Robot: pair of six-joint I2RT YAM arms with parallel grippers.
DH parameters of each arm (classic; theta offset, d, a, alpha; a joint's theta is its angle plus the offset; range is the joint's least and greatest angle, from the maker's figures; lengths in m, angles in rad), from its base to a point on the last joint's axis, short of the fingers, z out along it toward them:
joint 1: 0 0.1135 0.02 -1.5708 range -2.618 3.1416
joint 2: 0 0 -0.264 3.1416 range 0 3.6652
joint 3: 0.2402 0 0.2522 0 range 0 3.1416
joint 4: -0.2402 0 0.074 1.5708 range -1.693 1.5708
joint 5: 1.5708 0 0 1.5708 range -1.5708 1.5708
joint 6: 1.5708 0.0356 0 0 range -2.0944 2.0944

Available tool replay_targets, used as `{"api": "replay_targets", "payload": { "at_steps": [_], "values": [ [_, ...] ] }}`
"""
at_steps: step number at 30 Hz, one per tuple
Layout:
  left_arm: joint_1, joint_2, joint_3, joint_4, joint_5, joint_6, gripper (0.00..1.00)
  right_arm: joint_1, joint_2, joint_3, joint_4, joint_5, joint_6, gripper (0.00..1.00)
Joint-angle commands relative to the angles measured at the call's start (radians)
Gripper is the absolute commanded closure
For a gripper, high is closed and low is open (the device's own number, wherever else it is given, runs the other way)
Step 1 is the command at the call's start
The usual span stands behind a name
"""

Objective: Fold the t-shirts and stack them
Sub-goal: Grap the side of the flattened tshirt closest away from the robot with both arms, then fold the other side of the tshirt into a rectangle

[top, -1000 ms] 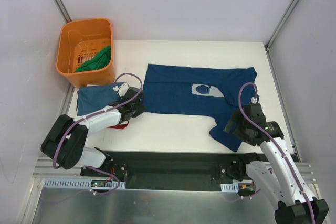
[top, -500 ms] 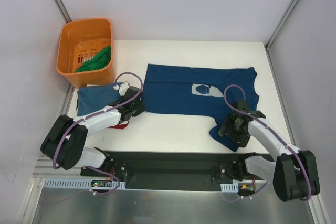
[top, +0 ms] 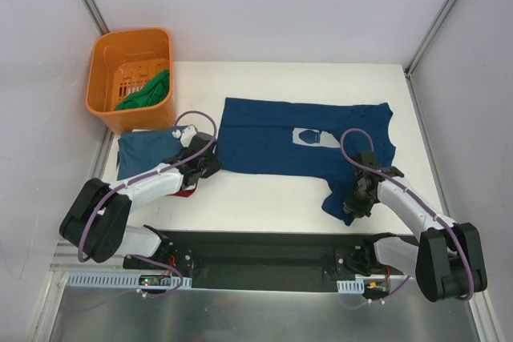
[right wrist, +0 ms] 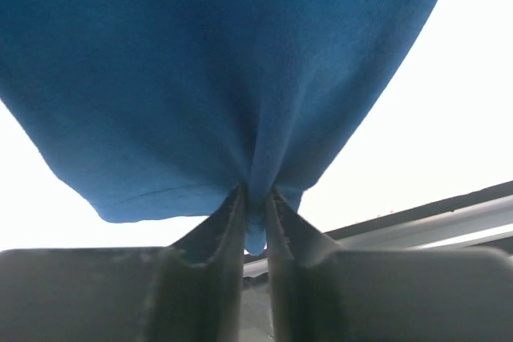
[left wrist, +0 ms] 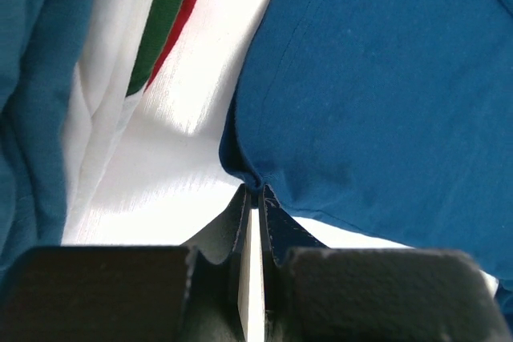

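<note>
Pinching two near edges readies the dark blue t-shirt (top: 272, 138), spread flat on the table (top: 264, 198), for a fold. The left gripper (left wrist: 255, 198) is pressed together on its hem corner. The right gripper (right wrist: 255, 196) nips bunched cloth, probably a sleeve, between nearly closed jaws.

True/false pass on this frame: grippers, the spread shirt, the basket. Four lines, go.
1. The left gripper is shut on the blue t-shirt at its edge. True.
2. The right gripper hangs open, holding nothing. False: it is pinching that t-shirt's cloth.
3. The orange basket is empty. False: a green shirt lies in it.
4. The blue t-shirt's print faces up. True.
</note>
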Motion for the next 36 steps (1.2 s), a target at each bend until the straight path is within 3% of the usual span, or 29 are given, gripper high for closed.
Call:
{"api": "replay_targets", "payload": {
  "at_steps": [1, 7, 15, 18, 24, 36],
  "values": [
    [0.011, -0.085, -0.032, -0.014, 0.012, -0.022, 1.0, 0.005, -0.064, -0.009, -0.051, 0.02, 0.013, 0.87],
    [0.005, -0.211, -0.122, -0.112, 0.052, -0.058, 1.0, 0.044, -0.282, -0.023, -0.181, -0.05, 0.035, 0.99],
    [-0.016, -0.435, -0.211, -0.174, 0.064, -0.094, 1.0, 0.055, -0.405, 0.068, -0.332, -0.013, 0.04, 0.99],
    [-0.016, -0.435, -0.188, -0.181, 0.046, -0.074, 1.0, 0.055, -0.416, 0.094, -0.323, 0.03, 0.011, 0.99],
    [-0.016, -0.336, -0.076, -0.181, 0.029, -0.031, 1.0, 0.052, -0.313, 0.223, -0.228, 0.084, -0.018, 0.99],
    [0.022, -0.133, 0.144, -0.183, -0.06, 0.018, 1.0, -0.054, 0.066, 0.594, -0.099, 0.15, -0.152, 0.99]
  ]
}}
